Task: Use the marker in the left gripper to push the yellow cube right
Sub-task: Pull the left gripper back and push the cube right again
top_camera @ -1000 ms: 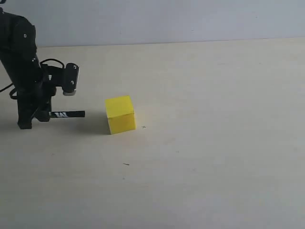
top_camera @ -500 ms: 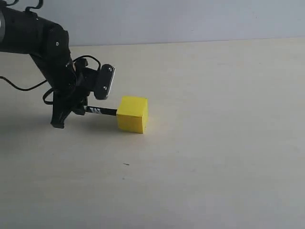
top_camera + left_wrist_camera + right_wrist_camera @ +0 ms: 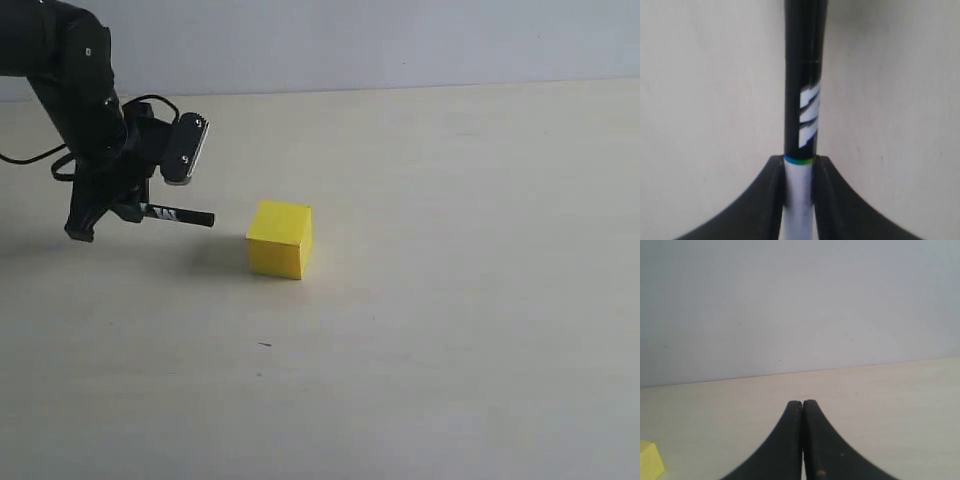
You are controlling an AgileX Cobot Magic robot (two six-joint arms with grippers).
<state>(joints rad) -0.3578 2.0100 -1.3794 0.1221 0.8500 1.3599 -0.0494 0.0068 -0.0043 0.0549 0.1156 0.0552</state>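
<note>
The yellow cube (image 3: 280, 238) rests on the pale table a little left of centre; one corner of the yellow cube (image 3: 649, 460) shows in the right wrist view. My left gripper (image 3: 128, 208) is shut on the marker (image 3: 178, 215), whose black end points right at the cube with a small gap between tip and cube. In the left wrist view the marker (image 3: 804, 110) runs out from between the left gripper (image 3: 799, 167), white barrel clamped, black labelled part beyond. My right gripper (image 3: 802, 405) is shut on nothing and out of the exterior view.
The pale table (image 3: 450, 300) stretches right of the cube and toward the front. A grey wall (image 3: 400, 40) stands behind the table's far edge. Black cables (image 3: 60, 165) hang by the left arm.
The left gripper first pushed the marker into the cube, shifting the cube right and turning it slightly. It has since pulled back left, leaving a gap between marker tip and cube.
</note>
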